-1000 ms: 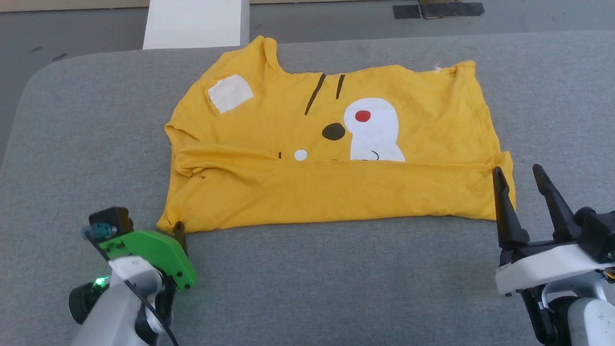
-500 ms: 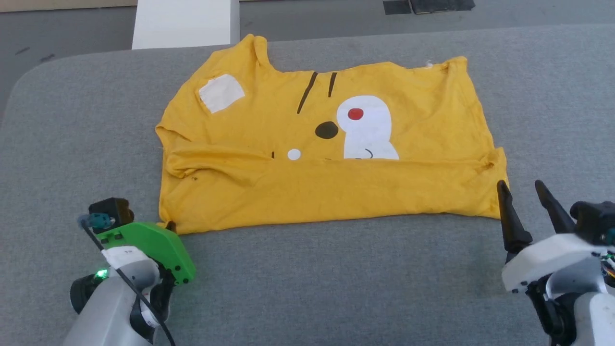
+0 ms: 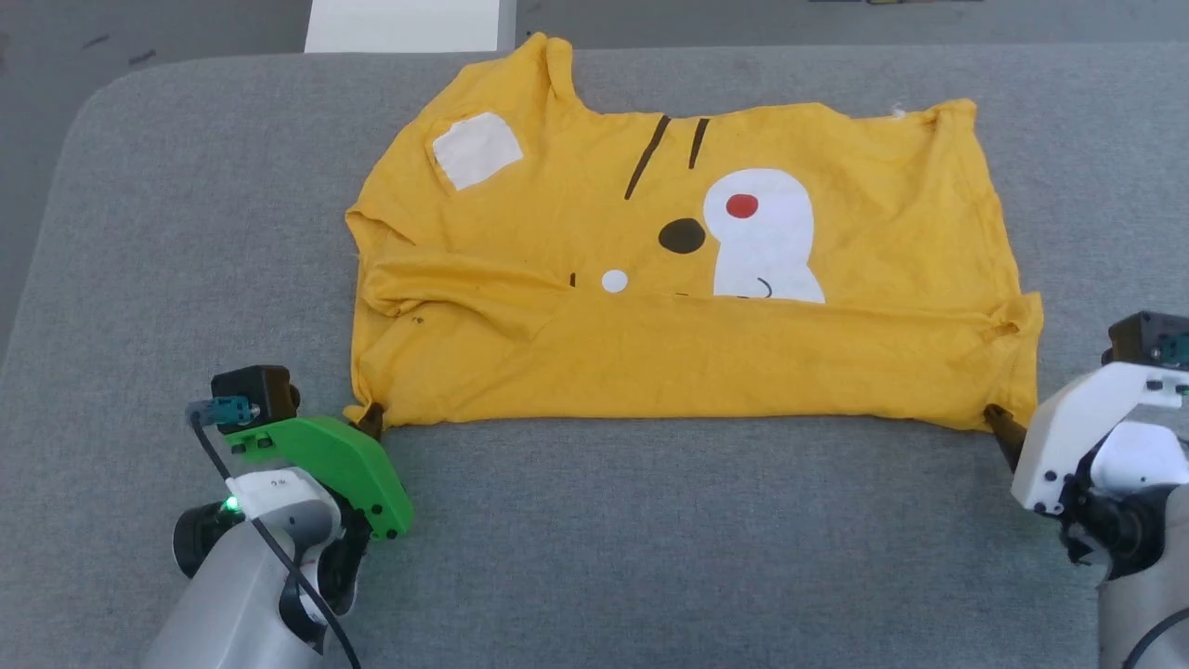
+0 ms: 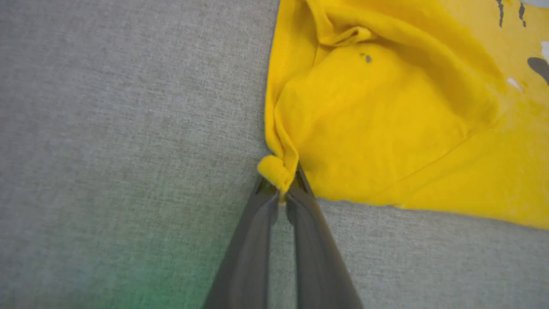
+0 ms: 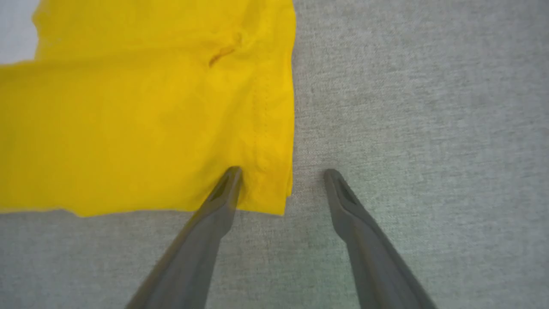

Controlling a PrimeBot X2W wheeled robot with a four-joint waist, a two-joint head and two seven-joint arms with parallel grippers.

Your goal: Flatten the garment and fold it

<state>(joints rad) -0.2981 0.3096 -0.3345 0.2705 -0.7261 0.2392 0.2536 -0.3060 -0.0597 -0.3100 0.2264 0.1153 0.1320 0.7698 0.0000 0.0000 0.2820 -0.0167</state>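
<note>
The garment (image 3: 687, 279) is a bright yellow T-shirt with a cartoon face print, spread on the grey padded table (image 3: 650, 539), its near part folded back over the print. My left gripper (image 3: 373, 420) is shut on the garment's near left corner (image 4: 274, 169), which bunches between the fingertips in the left wrist view. At the near right corner (image 5: 274, 189), my right gripper (image 5: 281, 174) stands open. One finger (image 5: 223, 193) lies over the yellow cloth and the other (image 5: 343, 197) rests on bare table beside the edge.
A white box (image 3: 409, 23) stands beyond the table's far edge, left of centre. Dark floor (image 3: 139, 37) shows past the rounded far left corner. Bare grey surface stretches in front of the garment between my two arms.
The head camera has shifted. My left gripper closed on the near left corner. My right gripper tipped down to the near right corner, its fingers now straddling the edge.
</note>
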